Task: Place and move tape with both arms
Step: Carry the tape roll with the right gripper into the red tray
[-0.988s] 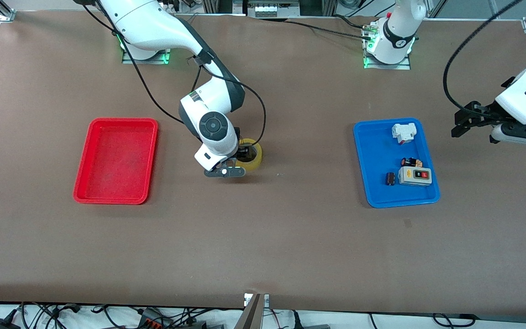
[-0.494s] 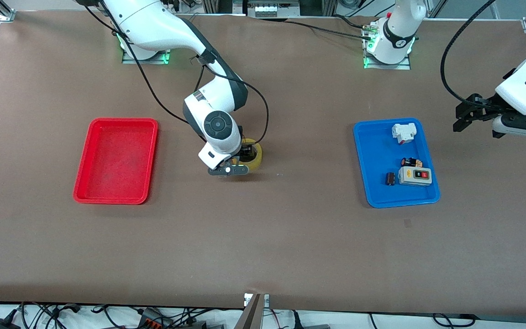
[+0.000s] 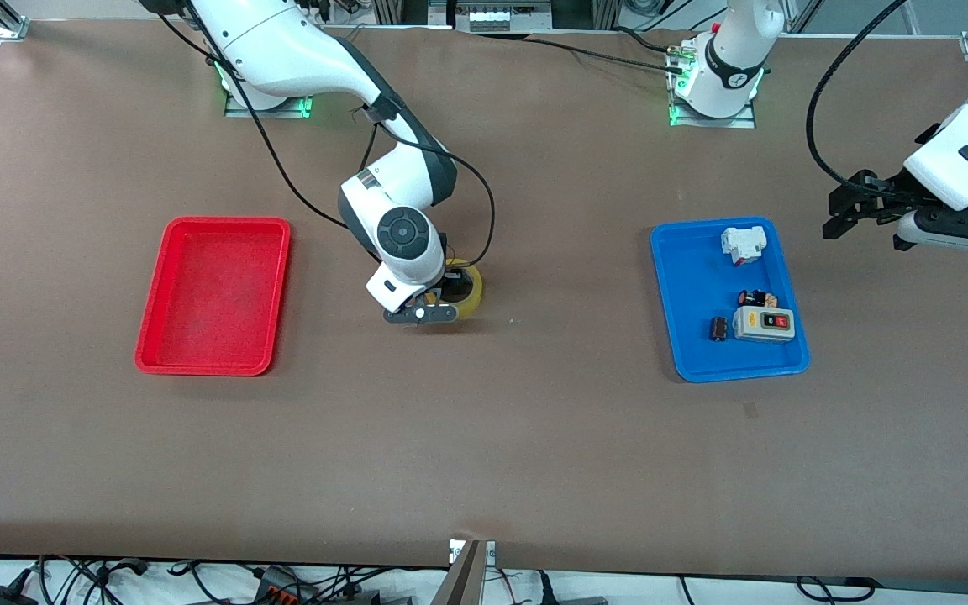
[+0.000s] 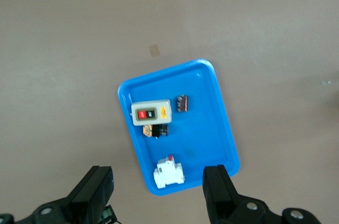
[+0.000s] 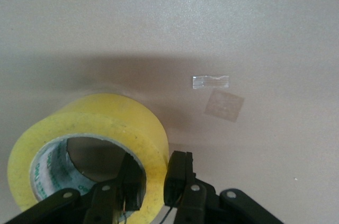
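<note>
The yellow tape roll point(image 3: 472, 296) lies flat on the brown table mid-way between the two trays. My right gripper point(image 3: 449, 294) is down on it. In the right wrist view one finger is inside the tape's hollow centre and the other outside, and the jaws are closed on the tape's wall point(image 5: 106, 118); the right gripper point(image 5: 154, 181) shows at that view's edge. My left gripper point(image 3: 862, 237) is open and empty, up in the air over the table beside the blue tray point(image 3: 686, 277), at the left arm's end. It also shows open in the left wrist view point(image 4: 158, 192).
A red tray point(image 3: 156, 336) lies empty toward the right arm's end. The blue tray point(image 4: 222, 113) holds a white block point(image 3: 743, 244), a grey switch box point(image 3: 763, 323) and two small dark parts. Bits of clear tape point(image 5: 211, 81) stick to the table by the roll.
My right arm has shifted slightly toward the left arm's end and settled on the tape. My left gripper has drifted a little toward the bases' side.
</note>
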